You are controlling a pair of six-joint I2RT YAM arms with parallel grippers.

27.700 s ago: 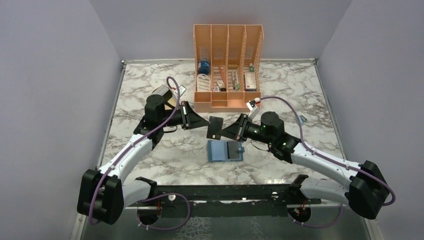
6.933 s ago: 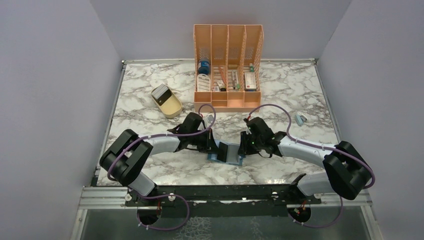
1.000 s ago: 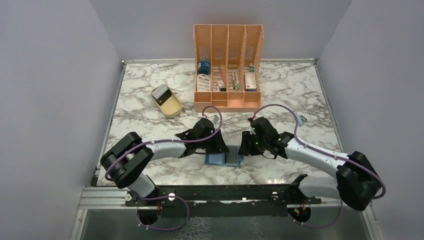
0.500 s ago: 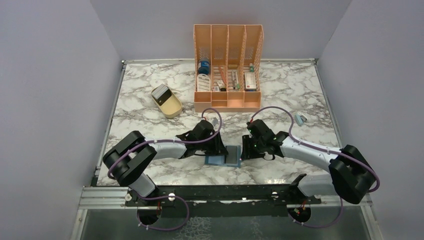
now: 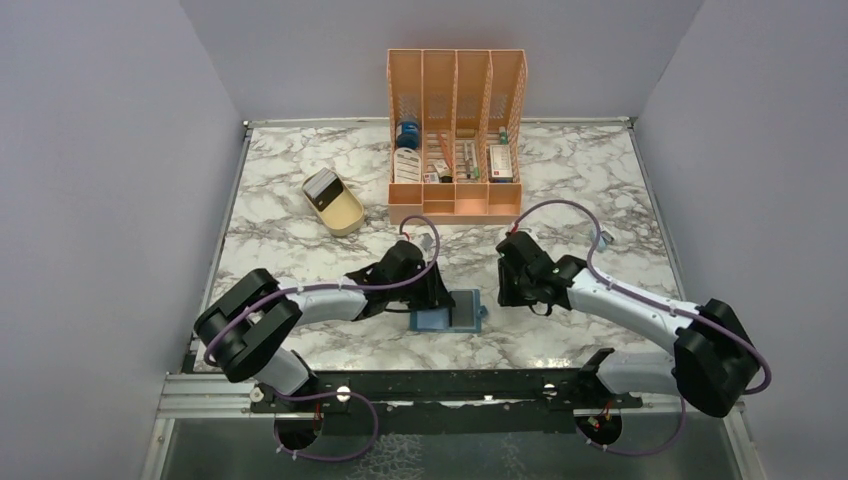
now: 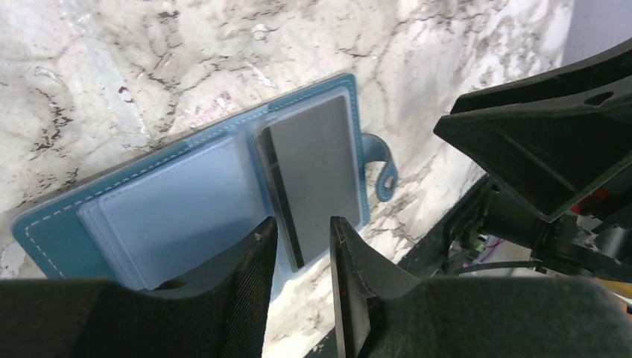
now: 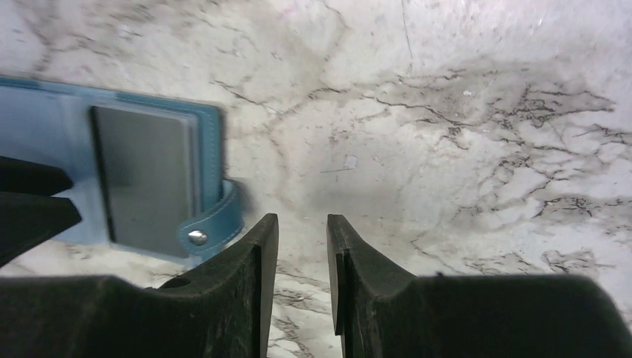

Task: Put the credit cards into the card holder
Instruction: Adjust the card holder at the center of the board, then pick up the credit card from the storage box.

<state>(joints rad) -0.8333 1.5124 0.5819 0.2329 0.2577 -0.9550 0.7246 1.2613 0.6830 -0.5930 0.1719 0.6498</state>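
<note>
With a card [image 6: 313,168] sitting in the holder [image 6: 175,198], the left pincer [image 6: 302,224] and right pincer [image 7: 302,218] are hovering slightly parted and empty, likely fetching another next.

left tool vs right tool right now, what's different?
1. The left tool sits over the open card holder. The right tool is off to its side, past the snap tab.
2. The left tool's gap frames the edge of the grey card. The right tool's gap shows only marble table.
Shared: both are low, with jaws slightly apart and nothing visibly held.
</note>
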